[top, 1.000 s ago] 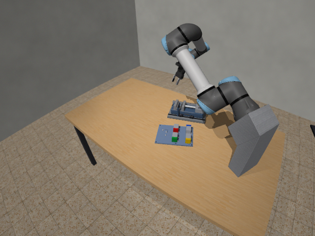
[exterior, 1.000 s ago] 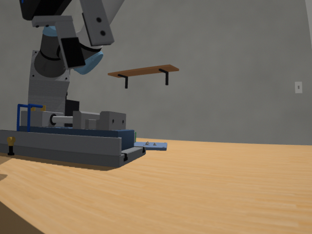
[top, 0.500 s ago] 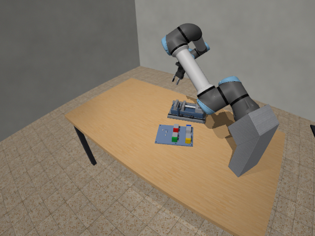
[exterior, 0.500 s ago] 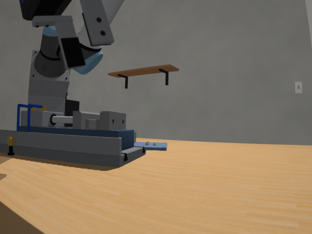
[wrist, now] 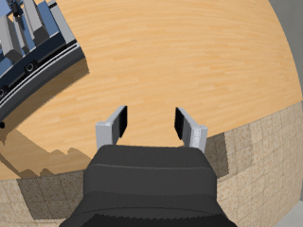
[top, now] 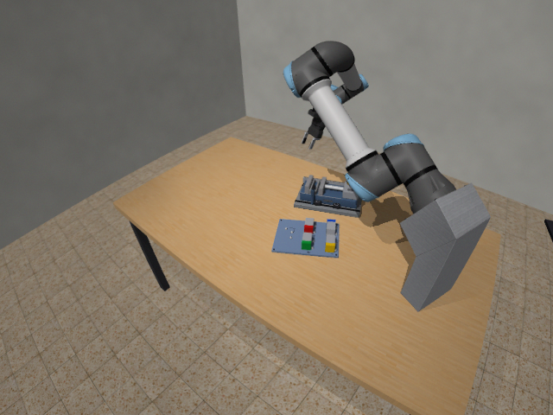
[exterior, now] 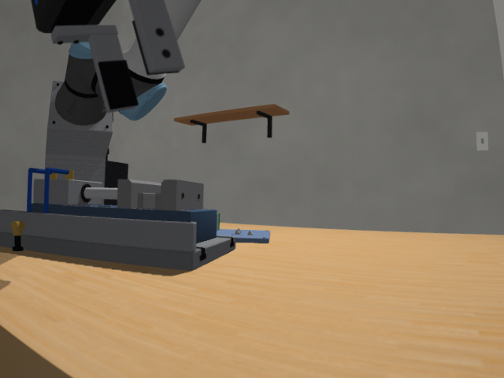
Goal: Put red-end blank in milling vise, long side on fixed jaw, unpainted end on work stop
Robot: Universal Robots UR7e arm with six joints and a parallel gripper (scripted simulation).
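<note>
Sees a worktop (top: 200, 192) (exterior: 325, 305) (wrist: 189, 57) bearing the milling vise (top: 330, 197) (exterior: 101, 234) (wrist: 35, 24) and, near it, the blue plate (top: 285, 245) (exterior: 260, 235). Shows fingers (top: 312, 143) (exterior: 116, 85) spread fully, gripping nothing, above. Has the red-ended blank (top: 308, 227) lying on the plate, beside the green-ended one (top: 307, 244).

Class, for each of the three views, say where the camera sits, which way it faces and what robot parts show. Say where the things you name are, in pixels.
Top: high, facing down across the table (top: 214, 192); nearly the whole arm.
Exterior: low beside the vise (top: 330, 197) (exterior: 122, 215), facing a wall shelf; gripper (top: 308, 140) (exterior: 140, 89) (wrist: 151, 116), arm parts.
Wrist: behind the fingers, facing past them; gripper.
All share the vise.
</note>
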